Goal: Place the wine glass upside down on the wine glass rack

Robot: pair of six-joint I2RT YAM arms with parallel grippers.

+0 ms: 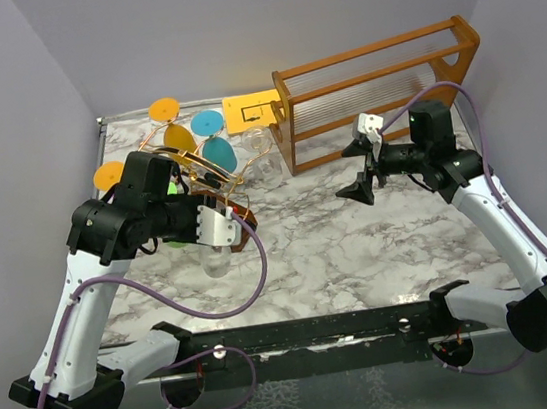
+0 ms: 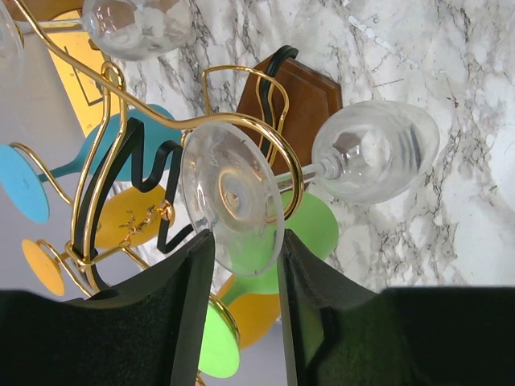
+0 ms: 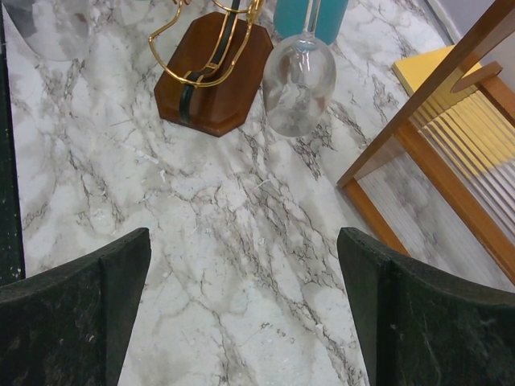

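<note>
The glass hangs bowl-down, its stem threaded through a gold loop of the rack so the foot can catch on the wire. The left gripper closely flanks the foot's rim, and I can't tell whether it is pinching or merely beside it. The right gripper is spread wide, well apart over the table.

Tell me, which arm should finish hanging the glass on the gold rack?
Left. The left gripper is right at the wine glass's foot, at the gold wires of the wine glass rack. The right gripper is open over the table, apart from the rack.
</note>
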